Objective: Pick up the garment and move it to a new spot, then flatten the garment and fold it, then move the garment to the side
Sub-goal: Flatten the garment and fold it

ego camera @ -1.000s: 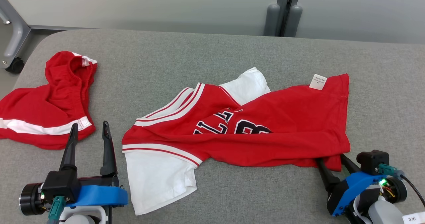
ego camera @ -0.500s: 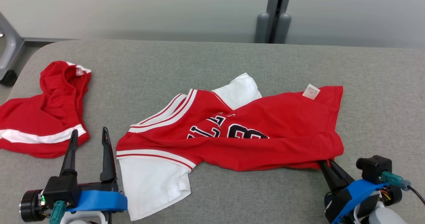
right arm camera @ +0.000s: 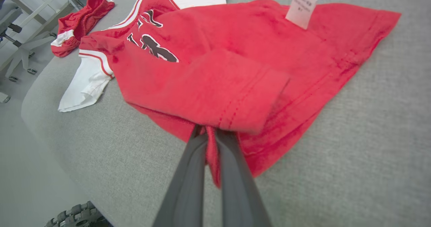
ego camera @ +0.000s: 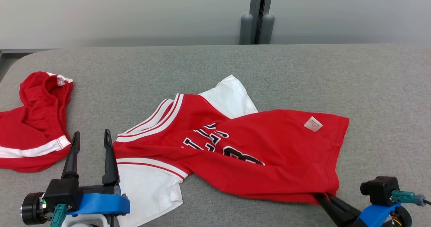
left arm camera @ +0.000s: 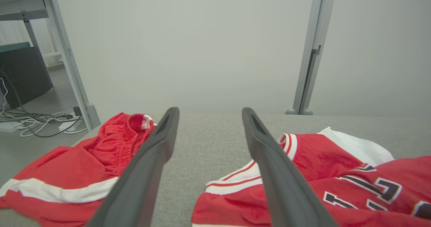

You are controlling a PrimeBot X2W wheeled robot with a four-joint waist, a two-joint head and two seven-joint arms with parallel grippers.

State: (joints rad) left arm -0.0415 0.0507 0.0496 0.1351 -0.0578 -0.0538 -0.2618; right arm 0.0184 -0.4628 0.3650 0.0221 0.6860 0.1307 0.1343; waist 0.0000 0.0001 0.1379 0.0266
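The garment (ego camera: 269, 146) is a red and white jersey with dark lettering, lying crumpled across the middle of the grey table (ego camera: 215, 65). My right gripper (ego camera: 324, 197) is shut on its lower right hem corner, the fingertips buried in the red cloth. In the right wrist view the hem of the garment (right arm camera: 219, 68) is bunched between the two closed fingers of that gripper (right arm camera: 210, 134). My left gripper (ego camera: 91, 134) stands open to the left of the white sleeve, holding nothing. The left wrist view shows this gripper (left arm camera: 210, 112) spread wide, with the garment (left arm camera: 336, 173) to its right.
Red shorts (ego camera: 33, 129) with a white stripe lie at the table's left end, also seen as the shorts (left arm camera: 84, 166) left of my left fingers. A wall with a grey post (ego camera: 257, 14) runs behind the table. The table's rounded near edge (right arm camera: 50, 126) drops to the floor.
My right gripper has shut on the garment's hem corner and drawn that end toward the near edge. The head camera has shifted. My left gripper stays open in place.
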